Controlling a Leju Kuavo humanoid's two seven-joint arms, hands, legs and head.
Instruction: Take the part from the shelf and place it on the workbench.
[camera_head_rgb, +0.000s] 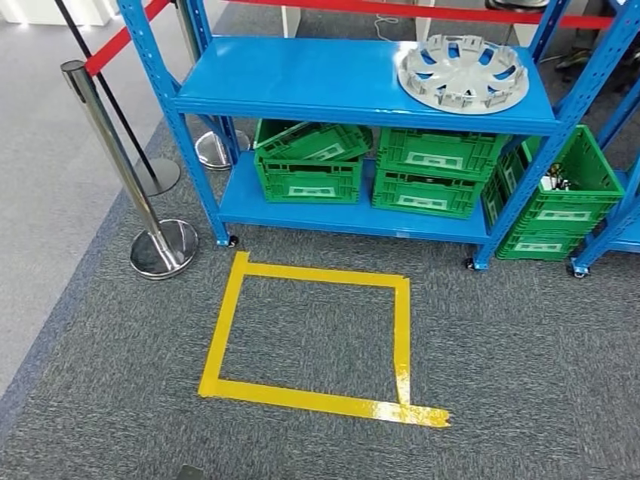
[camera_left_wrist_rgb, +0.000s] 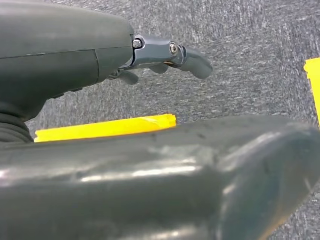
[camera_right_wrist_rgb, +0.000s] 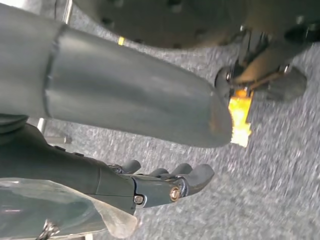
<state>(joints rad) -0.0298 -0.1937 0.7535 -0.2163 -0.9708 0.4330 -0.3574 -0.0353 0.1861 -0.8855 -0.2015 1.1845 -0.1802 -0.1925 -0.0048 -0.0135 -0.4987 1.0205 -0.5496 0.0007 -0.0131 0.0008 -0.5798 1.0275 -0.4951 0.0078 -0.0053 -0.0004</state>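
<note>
The part is a silver-grey wheel cover lying flat at the right end of the upper board of the blue shelf. My left hand hangs over grey carpet, its fingers stretched out and apart from the thick thumb, with nothing in it. In the right wrist view my right hand also hangs above the carpet. Its fingers are slightly bent and hold nothing.
Green crates fill the lower shelf board, with more on the floor at the right. A yellow tape rectangle marks the carpet before the shelf. Chrome stanchions with red belts stand at the left.
</note>
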